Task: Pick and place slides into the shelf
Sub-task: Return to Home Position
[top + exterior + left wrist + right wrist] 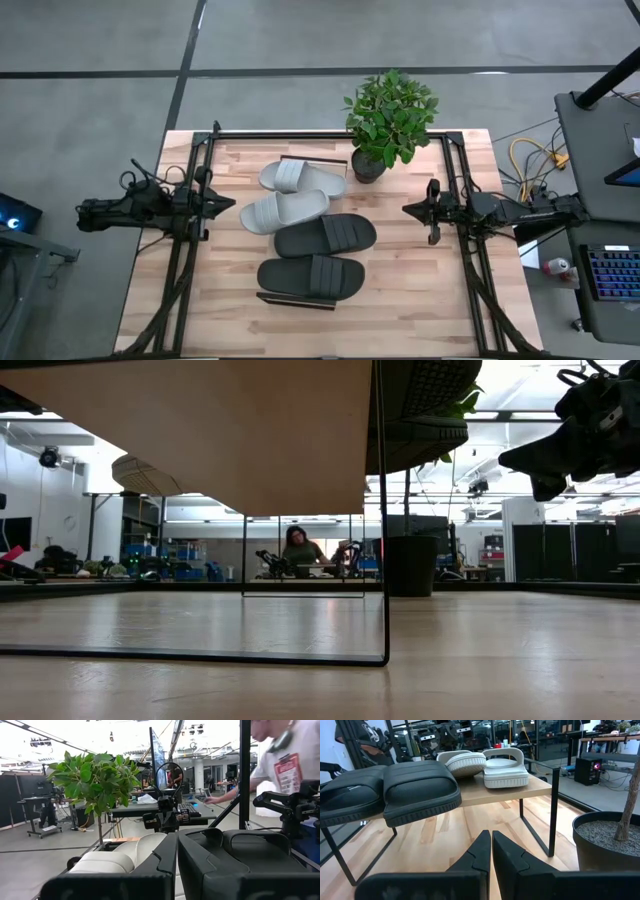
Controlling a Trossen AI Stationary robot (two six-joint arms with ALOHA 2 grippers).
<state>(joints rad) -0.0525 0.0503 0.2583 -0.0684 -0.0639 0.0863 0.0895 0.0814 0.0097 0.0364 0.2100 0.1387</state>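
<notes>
The left gripper (177,838), its dark fingers clenched on nothing, hovers just inside the left edge of the pale butcher-block tabletop (400,300). Mid-tabletop, the long, low light-wood shelf (540,787) with thin dark metal rails carries all four rubber slides: the pale grey pair (285,212) toward the far edge, the black pair (325,235) nearer. The right gripper (410,210), likewise clenched and empty, hangs near the right edge. Placing looks finished, and both arms are already back clear of the shelf.

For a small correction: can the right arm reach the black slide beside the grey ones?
Probably yes: the right gripper faces that black slide, nothing between; the plant pot stands aside.
</notes>
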